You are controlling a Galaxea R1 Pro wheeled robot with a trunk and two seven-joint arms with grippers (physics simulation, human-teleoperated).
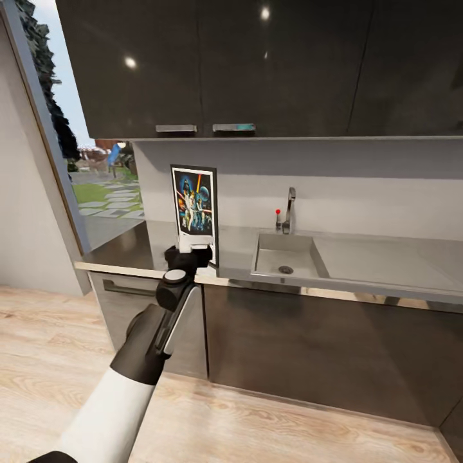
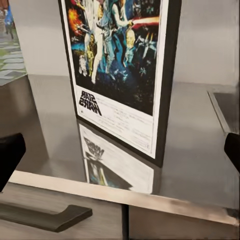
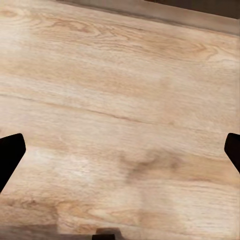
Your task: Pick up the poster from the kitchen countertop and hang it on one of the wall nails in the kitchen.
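Observation:
The Star Wars poster [image 1: 194, 209] stands upright on the glossy grey kitchen countertop [image 1: 386, 257], left of the sink, clear of the back wall, its near corner close to the front edge. My left gripper [image 1: 190, 254] is stretched out at the counter's front edge, just before the poster's lower end. In the left wrist view the poster [image 2: 117, 65] rises ahead with its mirror image on the countertop [image 2: 195, 150]; the left gripper [image 2: 120, 152] is open, its dark fingertips [image 2: 9, 157] far apart and short of the frame. The right gripper [image 3: 120, 150] is open over wooden floor [image 3: 120, 90].
A steel sink [image 1: 286, 257] with a tap [image 1: 289, 209] lies right of the poster. Dark upper cabinets [image 1: 257, 64] hang above the counter, dark base cabinets [image 1: 308, 347] stand below. A window [image 1: 96, 173] opens at the left. Light wood floor [image 1: 257, 424] runs in front.

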